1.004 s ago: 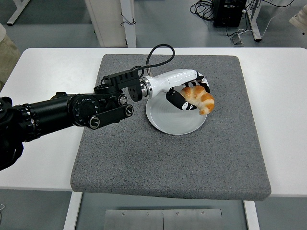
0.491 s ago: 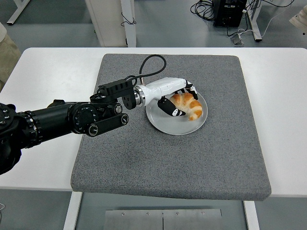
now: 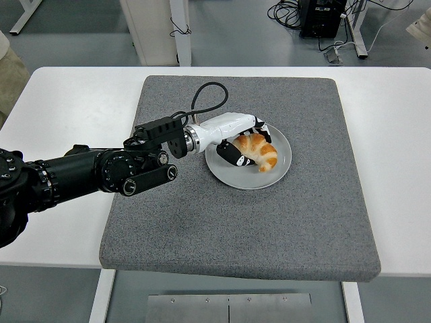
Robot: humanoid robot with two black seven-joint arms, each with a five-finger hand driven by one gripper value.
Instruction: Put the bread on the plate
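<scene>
Setting bread [image 3: 256,151] down inside plate [image 3: 278,174] on the grey mat [image 3: 202,215], left hand [image 3: 237,141] curled around its left end, likely resting on plate now, so probably needing fingers opening and arm backing off leftward.

The scene is lit brightly and evenly from above. Only soft, faint shadows are cast on the grey mat [image 3: 236,215]. A pale shine is seen on the plate [image 3: 279,165]. Everything is shown sharp, with no blur.
</scene>
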